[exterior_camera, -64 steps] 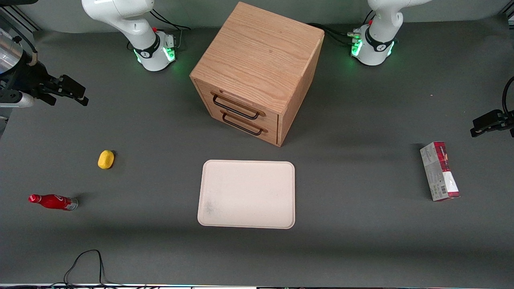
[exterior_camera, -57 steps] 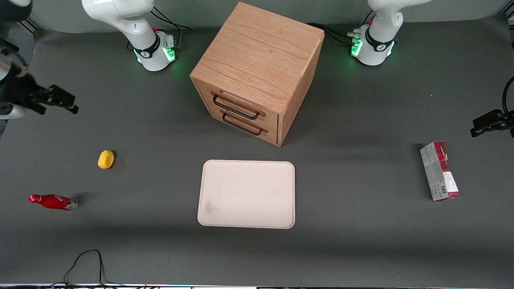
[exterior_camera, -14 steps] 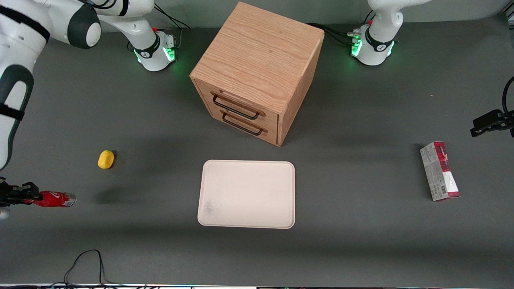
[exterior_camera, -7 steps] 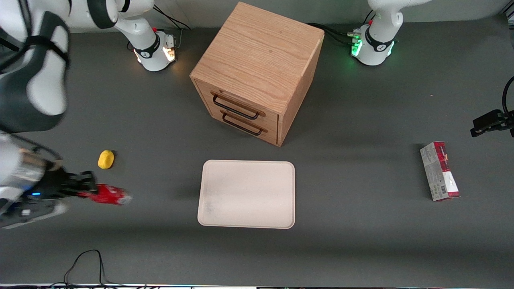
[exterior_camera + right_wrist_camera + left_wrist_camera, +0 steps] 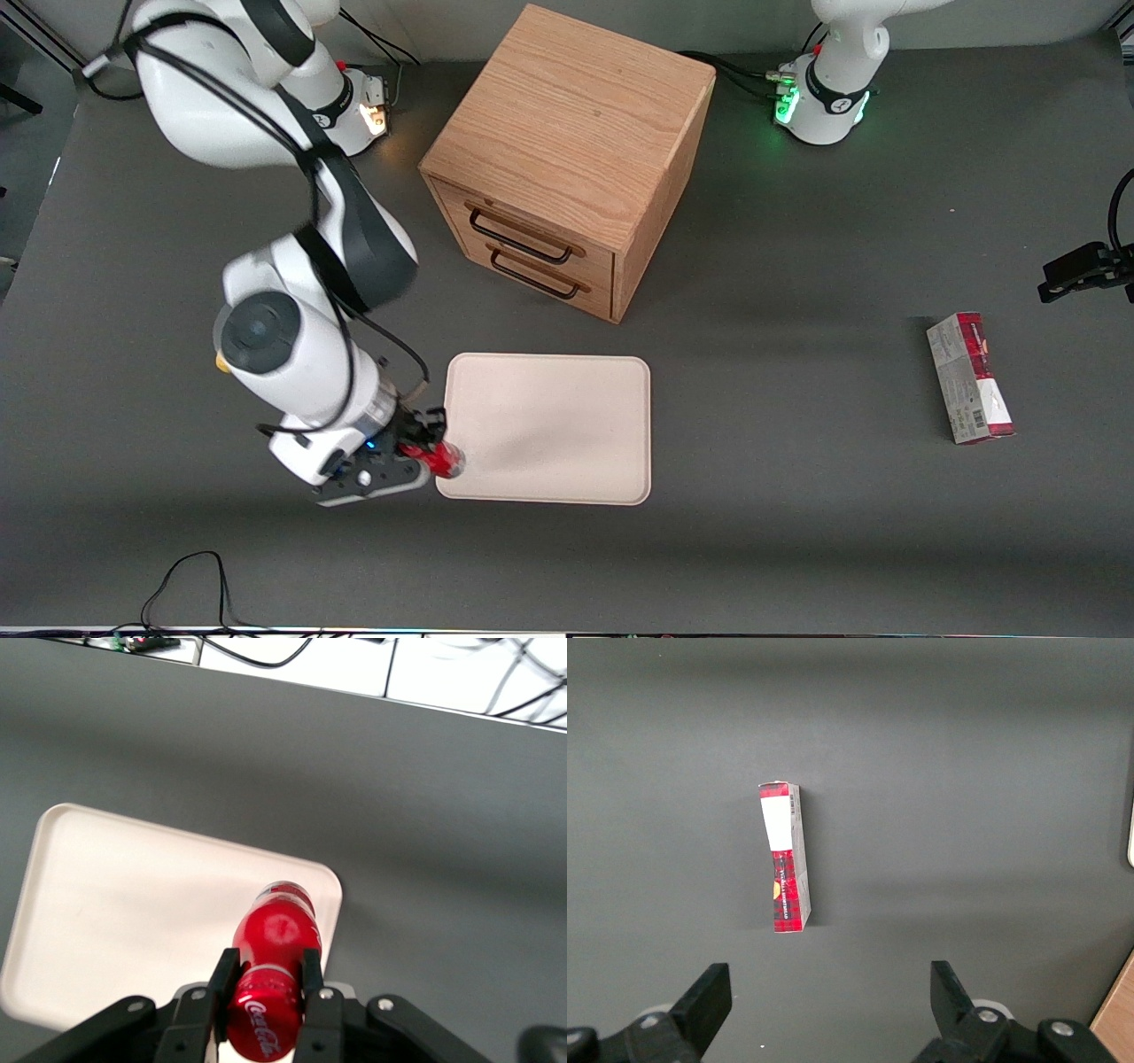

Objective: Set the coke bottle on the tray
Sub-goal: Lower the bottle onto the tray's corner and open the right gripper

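Fingers (image 5: pixel 218 985) of the gripper (image 5: pixel 264 979) clamp the coke bottle (image 5: pixel 270 983); you should carry it further over the tray (image 5: pixel 567 416) before lowering.

From the front, the working arm's wrist covers most of the coke bottle (image 5: pixel 440 460); only a red stub with a silvery end pokes out past the gripper (image 5: pixel 423 443) over the tray's edge by the corner nearest the working arm. That same corner shows just below the bottle. A yellow thing (image 5: pixel 219 360) barely peeks out beside the arm's big joint, too little showing to name. In the right wrist view the bottle's (image 5: pixel 270 988) cap end is in view between the fingers, and whether it touches the tray (image 5: pixel 133 904) can't be made out
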You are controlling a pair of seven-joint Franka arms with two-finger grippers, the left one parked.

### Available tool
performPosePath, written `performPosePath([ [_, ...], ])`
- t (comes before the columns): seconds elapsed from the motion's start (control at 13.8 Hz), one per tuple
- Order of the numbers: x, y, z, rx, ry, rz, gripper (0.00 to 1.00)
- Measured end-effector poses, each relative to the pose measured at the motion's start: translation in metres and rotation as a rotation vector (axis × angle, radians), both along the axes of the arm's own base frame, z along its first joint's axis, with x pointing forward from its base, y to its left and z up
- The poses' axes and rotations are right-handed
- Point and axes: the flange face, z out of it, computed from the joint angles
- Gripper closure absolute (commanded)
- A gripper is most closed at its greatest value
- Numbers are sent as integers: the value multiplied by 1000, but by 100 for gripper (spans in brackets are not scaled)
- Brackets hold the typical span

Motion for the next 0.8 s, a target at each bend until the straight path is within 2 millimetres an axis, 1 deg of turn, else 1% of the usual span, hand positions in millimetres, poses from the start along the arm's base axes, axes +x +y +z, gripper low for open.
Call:
performPosePath([
  [0.07, 6, -1, -25, 7, 0, -4, 81],
  [0.14, 10, -4, -44, 9, 5, -8, 81],
  [0.22, 12, -6, -57, 9, 13, -11, 81],
  [0.29, 12, -7, -63, 9, 19, -15, 80],
  [0.36, 12, -6, -64, 9, 22, -25, 70],
  [0.43, 12, -6, -65, 12, 24, -39, 1],
  [0.65, 10, -3, -66, 23, 32, -97, 0],
  [0.8, 11, -4, -59, 31, 25, -122, 0],
])
